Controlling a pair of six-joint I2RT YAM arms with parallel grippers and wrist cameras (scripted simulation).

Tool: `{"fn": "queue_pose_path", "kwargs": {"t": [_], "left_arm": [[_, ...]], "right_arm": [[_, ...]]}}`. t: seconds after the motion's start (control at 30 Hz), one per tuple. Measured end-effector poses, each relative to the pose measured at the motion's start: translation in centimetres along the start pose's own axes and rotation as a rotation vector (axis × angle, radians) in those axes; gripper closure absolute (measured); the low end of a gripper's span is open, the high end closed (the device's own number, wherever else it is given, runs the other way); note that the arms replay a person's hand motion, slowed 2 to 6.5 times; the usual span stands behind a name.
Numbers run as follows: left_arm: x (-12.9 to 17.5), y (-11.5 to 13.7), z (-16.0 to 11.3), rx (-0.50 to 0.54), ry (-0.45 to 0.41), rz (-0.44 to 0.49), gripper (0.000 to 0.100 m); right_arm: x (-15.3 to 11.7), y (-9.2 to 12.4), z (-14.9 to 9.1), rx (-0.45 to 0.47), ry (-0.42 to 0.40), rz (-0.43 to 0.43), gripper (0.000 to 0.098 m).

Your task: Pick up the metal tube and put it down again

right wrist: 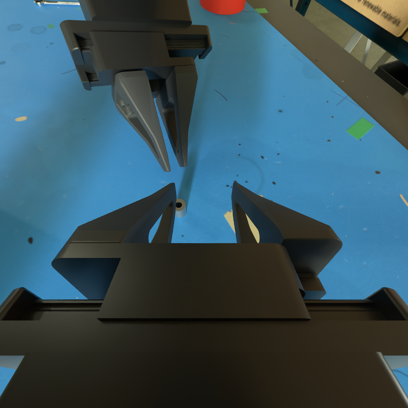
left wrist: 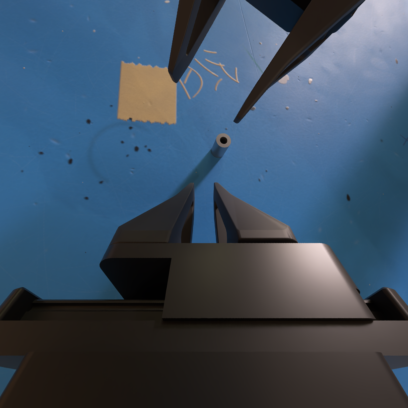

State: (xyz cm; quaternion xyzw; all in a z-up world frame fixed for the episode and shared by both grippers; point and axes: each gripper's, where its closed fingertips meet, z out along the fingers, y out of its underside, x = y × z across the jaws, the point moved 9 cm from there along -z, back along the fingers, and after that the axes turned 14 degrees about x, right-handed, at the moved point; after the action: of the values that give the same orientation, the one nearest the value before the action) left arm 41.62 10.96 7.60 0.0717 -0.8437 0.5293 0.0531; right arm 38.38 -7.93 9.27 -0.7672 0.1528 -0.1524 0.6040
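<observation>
The metal tube [left wrist: 220, 145] is a short grey hollow cylinder standing upright on the blue table [left wrist: 309, 176], casting a long shadow. My left gripper [left wrist: 204, 183] hovers just short of it, its jaws nearly together and empty. My right gripper [right wrist: 204, 182] is open. In the right wrist view the tube [right wrist: 181, 207] stands between its fingers, close to the left finger [right wrist: 163, 205], not gripped. The right gripper also shows at the top of the left wrist view [left wrist: 205, 101], and the left gripper shows opposite in the right wrist view [right wrist: 174, 168].
A tan tape patch [left wrist: 147, 95] and pale scribbles lie on the table beyond the tube. A red cylinder [right wrist: 223, 6] stands at the far end. A green square [right wrist: 359, 128] lies near the dark table edge rail [right wrist: 331, 50]. A cardboard box [right wrist: 386, 17] sits beyond it.
</observation>
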Motion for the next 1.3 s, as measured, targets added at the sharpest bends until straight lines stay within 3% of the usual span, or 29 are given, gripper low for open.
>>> {"fn": "queue_pose_path", "kwargs": {"t": [0.5,0.73,0.97,1.3], "left_arm": [[0.0,0.0,0.0,-0.001,0.001,-0.001,0.085],[0.0,0.0,0.0,-0.001,0.002,-0.001,0.085],[0.0,0.0,0.0,-0.001,0.002,-0.001,0.084],[0.0,0.0,0.0,-0.001,0.002,-0.001,0.085]], "right_arm": [[-0.1,0.0,0.1,-0.009,-0.008,-0.007,0.0561],[-0.6,0.3,0.4,-0.085,-0.049,-0.008,0.0611],[-1.4,0.7,1.0,-0.172,-0.081,-0.029,0.0554],[-1.8,0.8,1.1,-0.180,-0.093,-0.051,0.0513]]}}
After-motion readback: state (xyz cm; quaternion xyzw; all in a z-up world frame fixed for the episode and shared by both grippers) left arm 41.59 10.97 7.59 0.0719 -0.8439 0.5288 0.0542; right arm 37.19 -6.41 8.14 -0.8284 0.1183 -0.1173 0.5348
